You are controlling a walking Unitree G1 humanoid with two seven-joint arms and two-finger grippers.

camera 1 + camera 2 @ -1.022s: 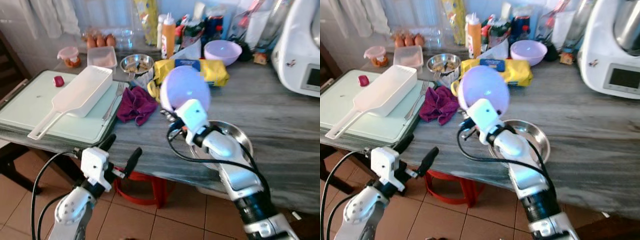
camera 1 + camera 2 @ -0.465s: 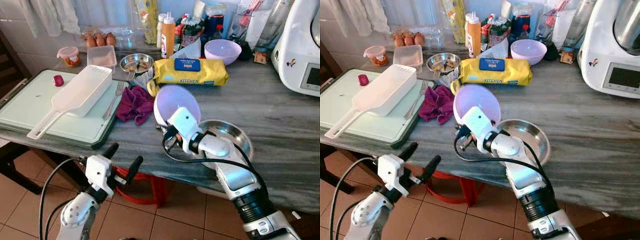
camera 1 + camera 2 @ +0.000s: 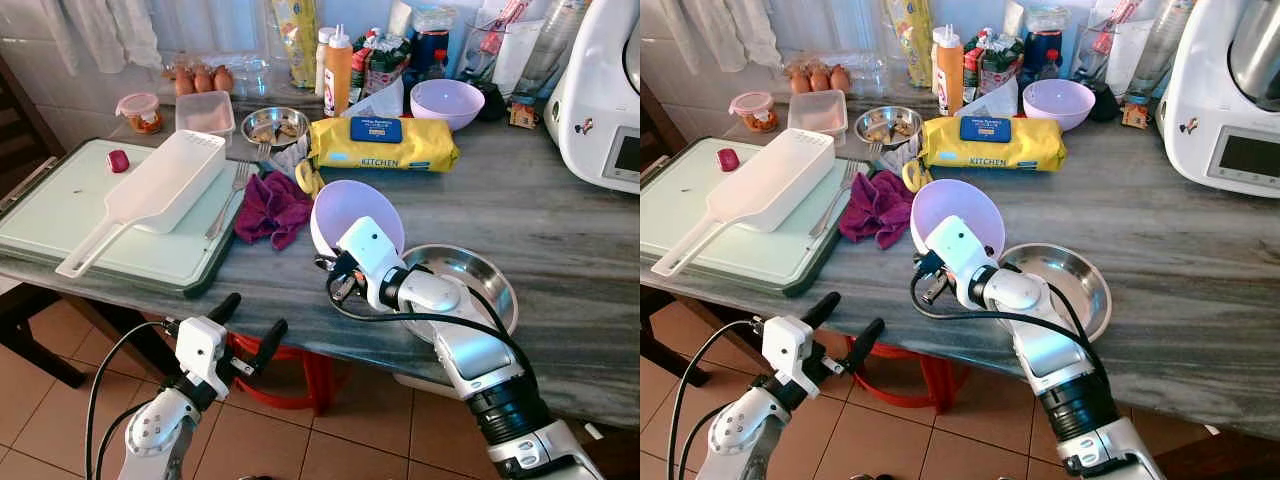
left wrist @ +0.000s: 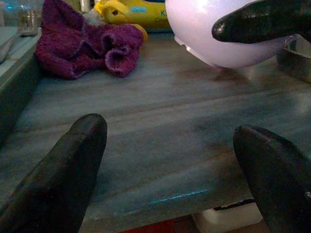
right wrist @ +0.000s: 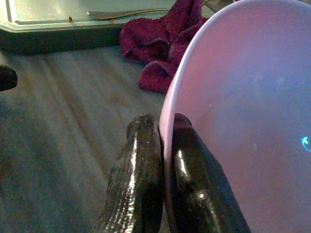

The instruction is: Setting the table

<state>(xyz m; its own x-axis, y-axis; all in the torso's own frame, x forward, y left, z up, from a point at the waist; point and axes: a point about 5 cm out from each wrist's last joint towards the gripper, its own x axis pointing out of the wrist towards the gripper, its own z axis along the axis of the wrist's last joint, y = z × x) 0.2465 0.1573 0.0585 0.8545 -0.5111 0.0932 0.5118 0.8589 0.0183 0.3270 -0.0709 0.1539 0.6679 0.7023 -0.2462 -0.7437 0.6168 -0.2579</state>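
Note:
A lavender bowl (image 3: pixel 355 212) is tilted with its opening facing me, low over the grey marble counter (image 3: pixel 560 230) beside a steel plate (image 3: pixel 470 282). My right gripper (image 3: pixel 333 264) is shut on the bowl's near rim; in the right wrist view one finger (image 5: pixel 138 160) lies outside the rim and the other inside the lavender bowl (image 5: pixel 243 121). Whether the bowl's underside touches the counter I cannot tell. My left gripper (image 3: pixel 250 320) hangs open at the counter's front edge with nothing between its fingers (image 4: pixel 63 165).
A purple cloth (image 3: pixel 272 208) and a fork (image 3: pixel 232 195) lie left of the bowl, by a green board (image 3: pixel 50 215) carrying a white handled tray (image 3: pixel 165 180). A yellow wipes pack (image 3: pixel 385 143), a second lavender bowl (image 3: pixel 447 102), bottles and a white appliance (image 3: pixel 605 100) line the back.
My right gripper has brought the lavender bowl down from well above the counter to just beside the steel plate. The left arm has shifted only slightly.

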